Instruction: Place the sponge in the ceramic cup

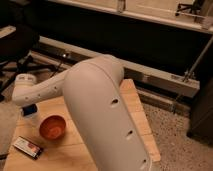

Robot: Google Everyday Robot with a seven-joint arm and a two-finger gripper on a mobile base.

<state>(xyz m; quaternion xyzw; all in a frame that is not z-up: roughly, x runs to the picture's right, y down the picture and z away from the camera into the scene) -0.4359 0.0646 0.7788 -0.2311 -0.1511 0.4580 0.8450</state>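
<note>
One risk: the sponge (pixel 30 109), about cup-wide, could snag the rim of the ceramic cup (pixel 34 119) at the tabletop's (pixel 134 116) left edge. The claw (pixel 28 103) hangs just above them, and whether it holds anything cannot be told.

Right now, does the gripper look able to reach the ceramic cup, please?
Probably yes: the gripper hangs above the ceramic cup at the left edge of the table. The orange bowl and the box sit aside, so nothing seems to bar the way down.
</note>
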